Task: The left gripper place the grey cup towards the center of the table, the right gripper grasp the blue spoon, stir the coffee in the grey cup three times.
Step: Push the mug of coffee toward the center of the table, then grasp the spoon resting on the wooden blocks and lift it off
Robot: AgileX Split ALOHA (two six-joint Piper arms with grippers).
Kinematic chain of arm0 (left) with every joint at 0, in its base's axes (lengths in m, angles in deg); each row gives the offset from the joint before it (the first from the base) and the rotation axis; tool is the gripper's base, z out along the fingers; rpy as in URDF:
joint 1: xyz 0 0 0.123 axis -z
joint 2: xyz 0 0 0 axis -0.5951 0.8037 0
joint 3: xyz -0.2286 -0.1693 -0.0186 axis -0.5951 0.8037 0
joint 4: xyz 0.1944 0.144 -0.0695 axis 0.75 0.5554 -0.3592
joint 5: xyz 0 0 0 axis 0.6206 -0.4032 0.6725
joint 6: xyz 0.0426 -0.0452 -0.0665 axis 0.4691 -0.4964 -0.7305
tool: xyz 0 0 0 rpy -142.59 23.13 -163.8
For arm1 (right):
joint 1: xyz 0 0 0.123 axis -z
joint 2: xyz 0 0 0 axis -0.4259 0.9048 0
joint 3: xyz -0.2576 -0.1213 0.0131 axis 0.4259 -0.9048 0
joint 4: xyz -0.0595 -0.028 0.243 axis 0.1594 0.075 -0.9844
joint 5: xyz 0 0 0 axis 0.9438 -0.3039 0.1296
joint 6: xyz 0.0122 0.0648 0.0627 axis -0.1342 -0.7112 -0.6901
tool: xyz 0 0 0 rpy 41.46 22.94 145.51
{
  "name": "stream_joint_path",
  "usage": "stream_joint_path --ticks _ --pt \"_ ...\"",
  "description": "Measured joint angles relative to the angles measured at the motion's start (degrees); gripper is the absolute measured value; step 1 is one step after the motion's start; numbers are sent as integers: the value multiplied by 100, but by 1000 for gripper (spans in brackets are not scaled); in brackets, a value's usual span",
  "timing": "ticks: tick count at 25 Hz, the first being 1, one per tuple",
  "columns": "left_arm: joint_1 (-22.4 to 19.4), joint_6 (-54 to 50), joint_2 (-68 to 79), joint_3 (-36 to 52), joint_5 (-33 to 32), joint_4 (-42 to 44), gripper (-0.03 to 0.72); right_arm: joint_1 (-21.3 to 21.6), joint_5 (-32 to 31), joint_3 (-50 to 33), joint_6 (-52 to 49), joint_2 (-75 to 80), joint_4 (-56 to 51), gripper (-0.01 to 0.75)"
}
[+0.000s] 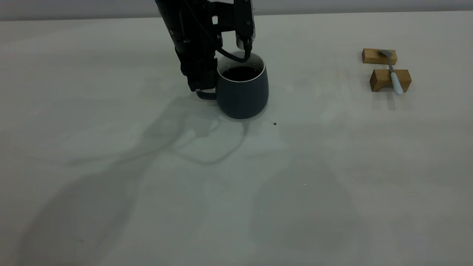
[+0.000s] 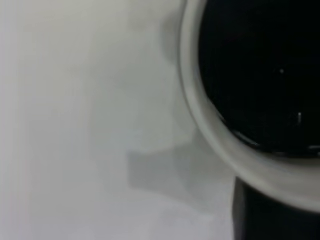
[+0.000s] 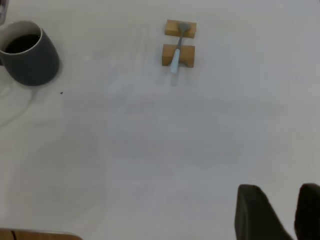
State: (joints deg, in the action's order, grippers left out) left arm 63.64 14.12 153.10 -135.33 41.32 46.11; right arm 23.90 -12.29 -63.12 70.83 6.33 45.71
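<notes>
The grey cup (image 1: 242, 92) stands on the table (image 1: 236, 192) left of the middle, toward the far side, with dark coffee (image 1: 240, 73) inside. My left gripper (image 1: 202, 88) comes down from above and is opening at the cup's handle on its left side. The left wrist view shows the white rim (image 2: 210, 130) and the coffee (image 2: 260, 75). The blue spoon (image 1: 392, 72) lies across two wooden blocks at the far right, handle toward the front. My right gripper (image 3: 279, 200) shows only in its wrist view, open and empty, high above the table, far from the spoon (image 3: 176, 57) and cup (image 3: 31, 57).
The two wooden blocks (image 1: 373, 56) (image 1: 404, 79) sit one behind the other under the spoon. A tiny black speck (image 1: 274, 123) lies just right of the cup. Arm shadows fall across the front left of the table.
</notes>
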Motion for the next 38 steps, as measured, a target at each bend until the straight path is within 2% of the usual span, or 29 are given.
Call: stream_joint_path --ticks 5,7,9,13,20,28,34,38 --pt "28 0 -10 0 1 0 613 0 0 0 0 0 0 240" --pt "28 -40 -115 0 -92 0 667 0 0 0 0 0 0 240" --pt "28 -217 -340 0 -220 0 677 0 0 0 0 0 0 240" --pt "28 -545 -997 0 -689 0 634 0 0 0 0 0 0 240" --pt "28 -1933 -2170 0 -1794 0 465 0 0 0 0 0 0 240" --pt "28 -3168 -3135 0 -3686 457 337 0 0 0 0 0 0 240" --pt "18 -4376 -3721 196 -3803 614 284 0 2 0 0 0 0 240" --pt "-1 -4929 -4312 626 -3803 755 268 0 2 0 0 0 0 240"
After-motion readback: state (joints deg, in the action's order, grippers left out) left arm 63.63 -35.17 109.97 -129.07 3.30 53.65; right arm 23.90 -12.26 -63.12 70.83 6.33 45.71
